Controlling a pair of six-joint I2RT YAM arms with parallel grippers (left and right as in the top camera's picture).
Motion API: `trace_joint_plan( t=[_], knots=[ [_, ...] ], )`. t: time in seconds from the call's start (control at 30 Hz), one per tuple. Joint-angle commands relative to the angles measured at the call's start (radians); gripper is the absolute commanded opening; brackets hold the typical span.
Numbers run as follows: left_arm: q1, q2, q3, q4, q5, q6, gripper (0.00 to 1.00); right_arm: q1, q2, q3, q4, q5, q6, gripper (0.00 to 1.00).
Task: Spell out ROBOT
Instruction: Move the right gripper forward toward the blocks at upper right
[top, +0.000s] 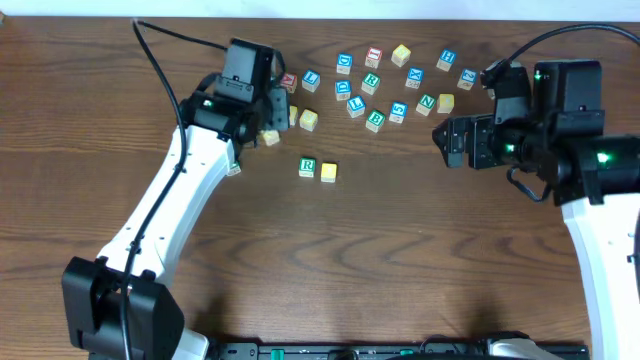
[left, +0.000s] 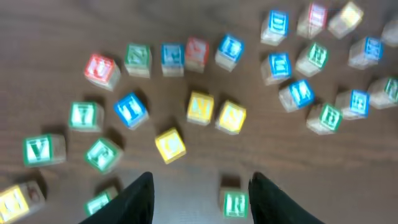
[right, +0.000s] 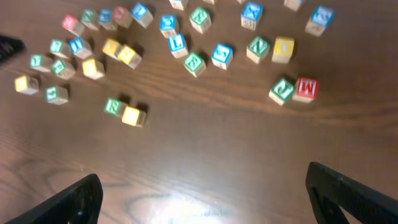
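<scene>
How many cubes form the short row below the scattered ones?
2: the green R cube on the left, a yellow cube beside it on the right. Nothing covers this row.

The left arm (top: 170, 190) is stretching out from its base across the surface, and the left gripper (top: 277, 106) is hovering with its jaws partly apart. The right arm (top: 600, 220) is bending inward, and the right gripper (top: 447, 140) is pointing toward the other arm with its jaws spread wide.
</scene>
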Motion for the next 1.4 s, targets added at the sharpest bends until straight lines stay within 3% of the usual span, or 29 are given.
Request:
trace_joint_plan(
  t=[0.0,0.13,0.47,0.7,0.83,1.1,1.37],
  knots=[
    [0.055,0.019,0.014,0.082,-0.006,0.027,0.49,-0.004,0.088,0.016,-0.028,0.041,0.021,0.99],
    [0.086,0.027,0.014,0.143,-0.005,0.045,0.49,-0.014,0.177,0.069,-0.064,0.112,0.049,0.99],
    [0.098,0.015,0.028,0.193,-0.005,0.009,0.49,-0.116,0.459,0.414,-0.193,0.180,0.078,0.97],
    [0.120,0.014,0.028,0.129,-0.010,0.021,0.49,-0.116,0.604,0.437,-0.040,0.200,0.078,0.99],
    [0.150,0.011,0.028,0.147,-0.010,-0.062,0.49,-0.115,0.665,0.437,0.064,0.195,0.079,0.99],
    [0.155,0.011,0.028,0.187,-0.010,-0.142,0.49,-0.109,0.756,0.437,0.203,0.195,0.078,0.67],
    [0.155,0.011,0.028,0.149,-0.010,-0.143,0.49,-0.103,0.848,0.437,0.278,0.138,0.078,0.61]
  ],
)
